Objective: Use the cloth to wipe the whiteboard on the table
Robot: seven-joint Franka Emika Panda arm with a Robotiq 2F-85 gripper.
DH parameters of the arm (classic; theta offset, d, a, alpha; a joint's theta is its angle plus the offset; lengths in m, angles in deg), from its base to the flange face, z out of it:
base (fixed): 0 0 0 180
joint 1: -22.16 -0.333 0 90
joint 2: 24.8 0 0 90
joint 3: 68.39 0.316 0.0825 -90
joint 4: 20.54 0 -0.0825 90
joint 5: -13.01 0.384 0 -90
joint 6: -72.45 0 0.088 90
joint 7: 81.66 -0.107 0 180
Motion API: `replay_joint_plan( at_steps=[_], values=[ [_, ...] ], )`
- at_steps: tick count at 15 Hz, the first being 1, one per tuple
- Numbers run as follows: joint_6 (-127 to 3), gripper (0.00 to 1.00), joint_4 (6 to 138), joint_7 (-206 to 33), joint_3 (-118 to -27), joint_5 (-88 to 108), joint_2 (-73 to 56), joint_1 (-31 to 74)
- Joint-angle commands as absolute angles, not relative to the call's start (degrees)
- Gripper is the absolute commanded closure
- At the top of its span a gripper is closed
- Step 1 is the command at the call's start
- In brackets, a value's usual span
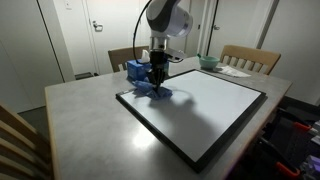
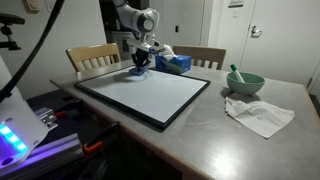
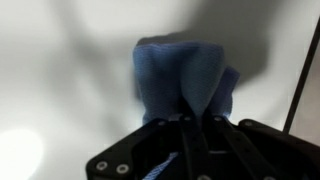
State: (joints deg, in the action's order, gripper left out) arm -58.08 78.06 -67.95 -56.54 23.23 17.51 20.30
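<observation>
A whiteboard (image 1: 200, 108) with a black frame lies flat on the grey table; it also shows in an exterior view (image 2: 150, 97). My gripper (image 1: 157, 78) is shut on a blue cloth (image 1: 152, 89) and presses it onto the board's far corner. In an exterior view the gripper (image 2: 140, 65) holds the cloth (image 2: 138, 73) at the board's far edge. In the wrist view the cloth (image 3: 185, 80) bunches between the shut fingers (image 3: 197, 122) against the white surface, with the black frame (image 3: 300, 80) at the right.
A blue box (image 1: 136, 70) sits just behind the gripper, also in an exterior view (image 2: 175, 63). A green bowl (image 2: 244, 82) and a crumpled white cloth (image 2: 260, 113) lie beside the board. Wooden chairs (image 1: 250, 58) stand around the table.
</observation>
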Motion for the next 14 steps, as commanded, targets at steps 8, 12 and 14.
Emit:
replay_joint_plan(
  at_steps=[8,12,14],
  values=[
    [-62.28,0.98,86.48,-64.98,-57.48,26.18,14.64,24.72],
    [-61.48,0.98,86.77,-62.91,-56.96,27.14,13.86,26.61],
    [-58.04,0.98,86.26,-61.85,-55.92,29.06,13.41,28.08]
  ],
)
